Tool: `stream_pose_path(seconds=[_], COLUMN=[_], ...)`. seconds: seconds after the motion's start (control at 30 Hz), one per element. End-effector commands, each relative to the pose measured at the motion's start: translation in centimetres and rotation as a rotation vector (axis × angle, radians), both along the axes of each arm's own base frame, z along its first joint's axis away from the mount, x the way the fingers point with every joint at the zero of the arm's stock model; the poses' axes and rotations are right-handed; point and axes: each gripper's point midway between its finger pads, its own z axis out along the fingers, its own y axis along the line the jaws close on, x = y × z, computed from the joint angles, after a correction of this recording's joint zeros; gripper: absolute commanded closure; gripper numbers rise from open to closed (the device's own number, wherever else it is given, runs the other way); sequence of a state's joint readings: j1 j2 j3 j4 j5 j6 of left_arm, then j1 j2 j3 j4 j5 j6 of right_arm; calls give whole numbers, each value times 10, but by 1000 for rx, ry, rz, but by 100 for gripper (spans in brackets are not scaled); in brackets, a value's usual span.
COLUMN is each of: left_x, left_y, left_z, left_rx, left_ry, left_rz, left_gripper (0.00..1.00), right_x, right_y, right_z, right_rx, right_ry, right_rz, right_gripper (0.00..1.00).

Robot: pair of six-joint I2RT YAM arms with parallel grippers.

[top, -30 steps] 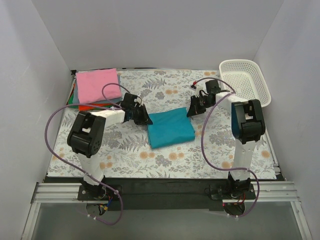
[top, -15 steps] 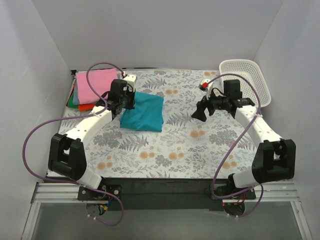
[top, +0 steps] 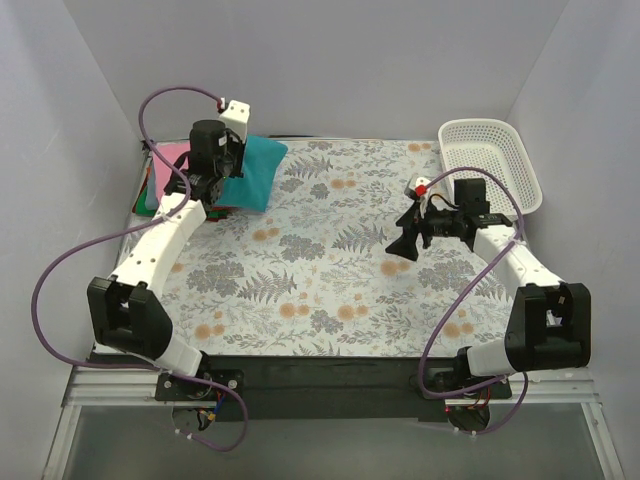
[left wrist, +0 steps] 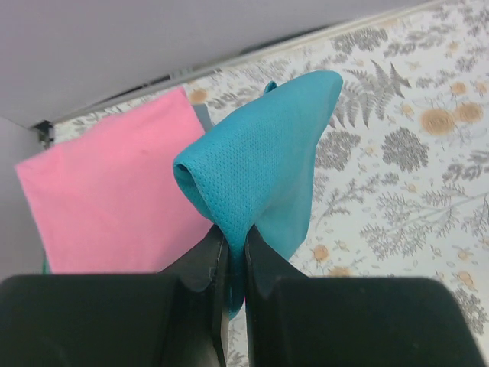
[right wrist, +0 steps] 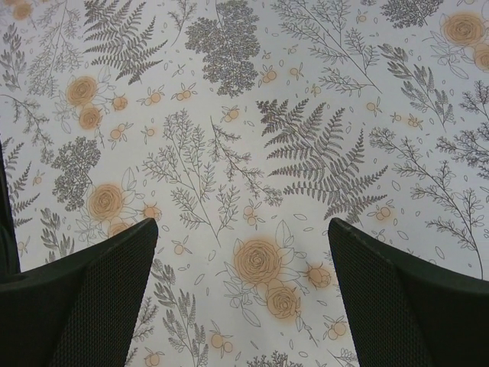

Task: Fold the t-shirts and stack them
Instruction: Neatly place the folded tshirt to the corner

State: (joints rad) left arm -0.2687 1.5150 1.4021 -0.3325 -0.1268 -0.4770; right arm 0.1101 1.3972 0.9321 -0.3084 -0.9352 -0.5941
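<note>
My left gripper (top: 212, 185) (left wrist: 235, 256) is shut on a folded teal-blue t-shirt (top: 250, 170) (left wrist: 263, 164), which hangs lifted at the far left of the table, partly over the stack. That stack (top: 160, 185) has a pink folded shirt (left wrist: 107, 199) on top, with orange-red and green edges showing under it in the top view. My right gripper (top: 404, 240) (right wrist: 243, 229) stands open over bare floral cloth at the middle right, nothing between its fingers (right wrist: 99, 290).
A white mesh basket (top: 490, 160) stands at the far right corner. The floral table cloth (top: 320, 280) covers the table. White walls close in the back and both sides. Purple cables loop off both arms.
My left arm has carried the teal-blue shirt from the table's middle to the far left, up to the pink stack. My right gripper has opened and risen.
</note>
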Motion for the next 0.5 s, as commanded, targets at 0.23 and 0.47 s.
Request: stream_pose_path(seconds=[0.23,0.47], left_x=[22,40], left_y=[44,70], left_z=[69,81], left_rx=[29,-12], left_ry=[-141,-162], left_rz=[85,139], left_gripper=[100,100], right_x=[-1,0], right_y=[-5,-7], right_z=[11,8], right_rx=[49,52], right_ry=[-62,-50], right_rz=[22,17], right_gripper=[2,2])
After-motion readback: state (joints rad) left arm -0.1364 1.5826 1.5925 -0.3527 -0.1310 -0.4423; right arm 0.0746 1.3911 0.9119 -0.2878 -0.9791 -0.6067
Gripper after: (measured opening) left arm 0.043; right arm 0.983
